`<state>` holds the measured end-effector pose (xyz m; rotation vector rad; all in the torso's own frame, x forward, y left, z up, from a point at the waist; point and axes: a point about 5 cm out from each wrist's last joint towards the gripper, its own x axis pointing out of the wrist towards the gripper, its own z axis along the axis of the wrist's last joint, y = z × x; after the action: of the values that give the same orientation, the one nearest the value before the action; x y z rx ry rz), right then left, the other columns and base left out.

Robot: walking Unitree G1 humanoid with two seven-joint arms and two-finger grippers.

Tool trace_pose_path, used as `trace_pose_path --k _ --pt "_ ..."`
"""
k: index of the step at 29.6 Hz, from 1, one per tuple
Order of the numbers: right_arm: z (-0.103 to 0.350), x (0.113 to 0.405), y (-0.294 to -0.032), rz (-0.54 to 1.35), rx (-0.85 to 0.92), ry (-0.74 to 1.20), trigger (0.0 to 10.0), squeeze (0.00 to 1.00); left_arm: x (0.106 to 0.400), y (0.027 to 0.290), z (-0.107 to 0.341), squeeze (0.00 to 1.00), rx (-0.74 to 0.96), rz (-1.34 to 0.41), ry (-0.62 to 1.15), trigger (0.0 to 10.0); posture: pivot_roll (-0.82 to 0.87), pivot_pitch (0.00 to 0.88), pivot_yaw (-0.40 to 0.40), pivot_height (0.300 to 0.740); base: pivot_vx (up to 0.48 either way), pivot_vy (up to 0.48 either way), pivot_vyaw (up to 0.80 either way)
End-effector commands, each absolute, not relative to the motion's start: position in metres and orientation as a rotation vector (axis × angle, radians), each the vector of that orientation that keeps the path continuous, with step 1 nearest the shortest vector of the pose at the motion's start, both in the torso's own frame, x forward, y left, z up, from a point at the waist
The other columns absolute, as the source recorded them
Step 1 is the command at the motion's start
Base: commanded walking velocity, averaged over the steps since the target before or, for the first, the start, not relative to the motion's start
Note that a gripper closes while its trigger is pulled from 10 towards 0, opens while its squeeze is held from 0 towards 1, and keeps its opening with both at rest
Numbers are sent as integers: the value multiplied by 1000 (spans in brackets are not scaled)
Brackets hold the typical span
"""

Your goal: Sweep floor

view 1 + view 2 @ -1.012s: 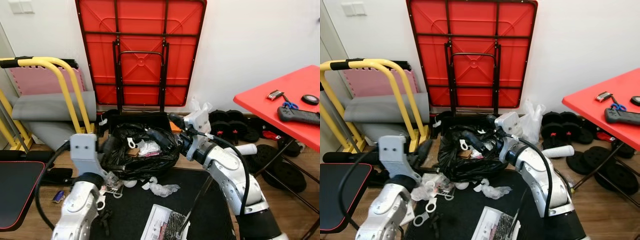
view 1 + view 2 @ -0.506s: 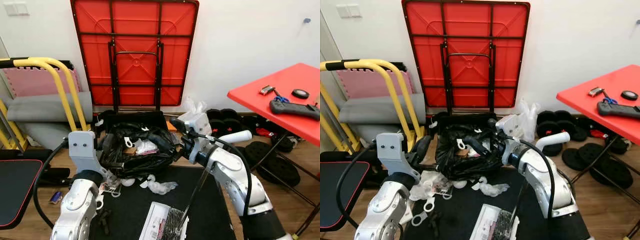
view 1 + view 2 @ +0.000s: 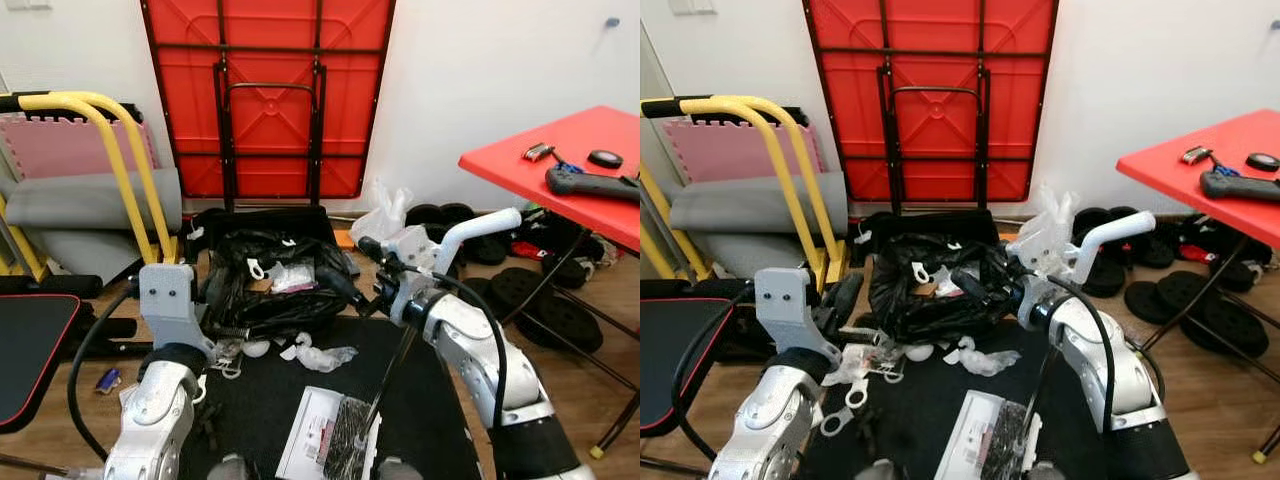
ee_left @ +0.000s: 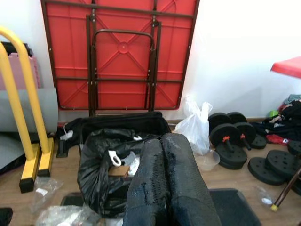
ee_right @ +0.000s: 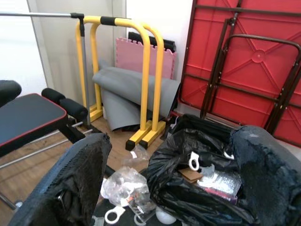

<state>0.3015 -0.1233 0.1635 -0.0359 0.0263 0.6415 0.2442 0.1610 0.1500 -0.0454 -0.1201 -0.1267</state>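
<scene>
A black rubbish bag lies open on the floor with scraps inside. In front of it lie crumpled clear plastic and white plastic rings. My right gripper is open at the bag's right edge, nothing between its fingers. My left gripper is shut and empty at the bag's left side, its fingers pressed together. A broom with a white grip and a thin pole runs behind my right forearm down to a brush head on a white dustpan.
A folded red table leans on the wall behind the bag. Yellow bars and a black bench stand at the left. A red table and weight plates are at the right. A black mat covers the near floor.
The camera has shifted. My right arm has drawn back to the right from over the bag, and the broom's white grip has risen. The left arm has kept still.
</scene>
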Motion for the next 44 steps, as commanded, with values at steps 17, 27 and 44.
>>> trace_pose_path --k 17,27,44 --pt "150 307 -142 516 -83 107 10000 0 239 155 147 0 -22 -176 -91 10000 -80 0 -45 545 0 0 0" --pt "132 318 -176 299 -168 188 10000 0 235 142 152 0 -36 -269 -116 10000 -78 0 -56 500 0 0 0" --pt "84 303 -195 302 -234 437 10000 0 224 120 153 0 28 -460 -132 10000 -81 0 -51 445 0 0 0"
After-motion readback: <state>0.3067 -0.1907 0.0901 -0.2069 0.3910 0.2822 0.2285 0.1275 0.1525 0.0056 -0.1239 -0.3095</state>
